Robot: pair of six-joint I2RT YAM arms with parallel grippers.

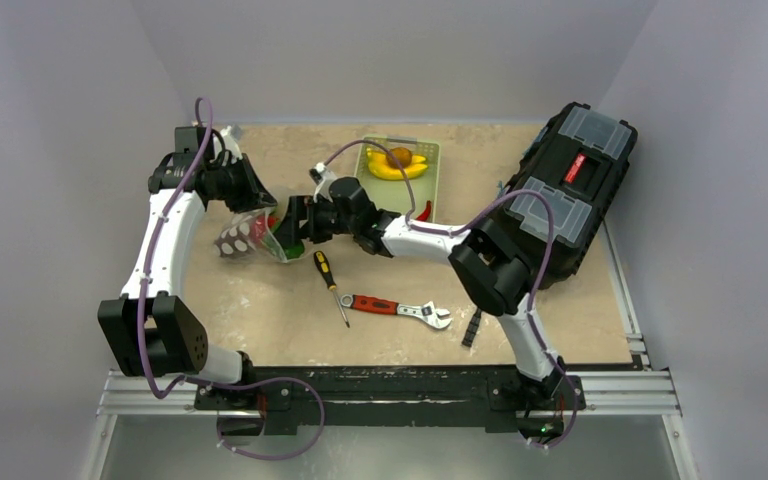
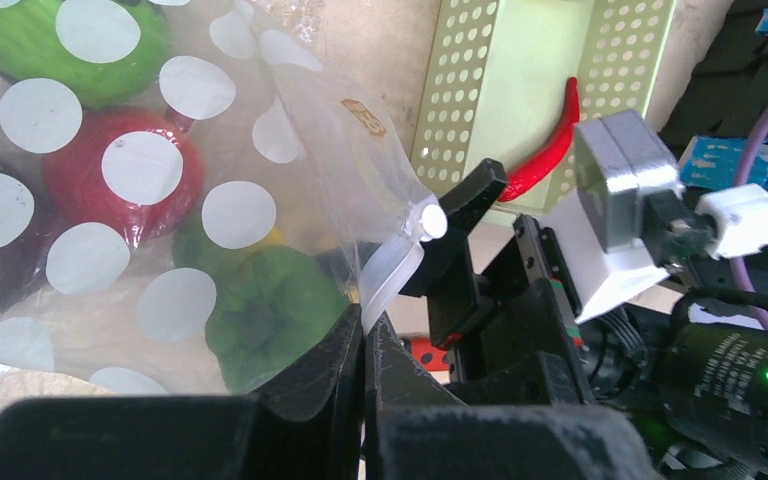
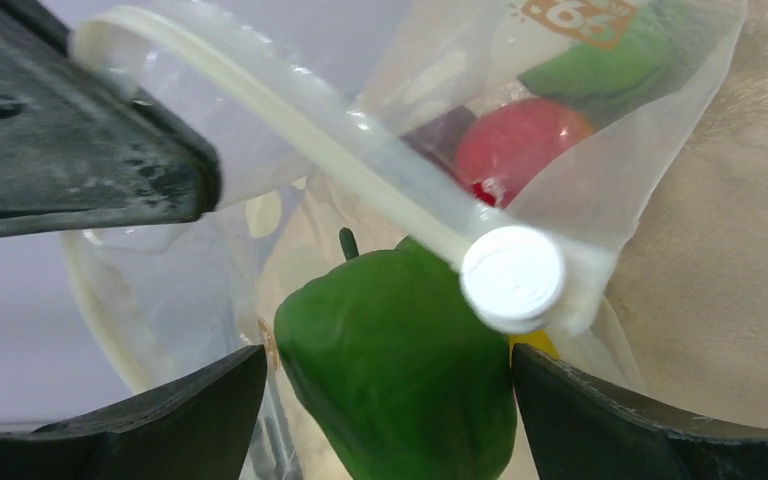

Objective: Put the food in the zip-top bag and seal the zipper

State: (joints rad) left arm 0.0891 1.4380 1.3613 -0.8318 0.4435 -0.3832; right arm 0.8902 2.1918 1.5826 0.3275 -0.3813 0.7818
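Observation:
The clear zip-top bag (image 1: 242, 238) with white polka dots hangs from my left gripper (image 1: 260, 208), which is shut on the pale zipper (image 2: 388, 275) at the bag's mouth. In the left wrist view (image 2: 365, 325) the bag (image 2: 160, 200) holds a green pepper (image 2: 270, 310), a red fruit (image 2: 125, 175) and other food. My right gripper (image 1: 290, 224) is at the bag's mouth. In the right wrist view (image 3: 388, 352) its jaws stand wide apart either side of the green pepper (image 3: 400, 370), behind the zipper (image 3: 290, 110). A white round slider (image 3: 513, 278) sits on the strip.
The pale green basket (image 1: 430, 160) at the back holds a yellow banana (image 1: 398, 168) and an orange item. A red chili (image 2: 550, 150) lies in it. A screwdriver (image 1: 330, 285) and wrench (image 1: 395, 308) lie in front. A black toolbox (image 1: 570, 190) stands at the right.

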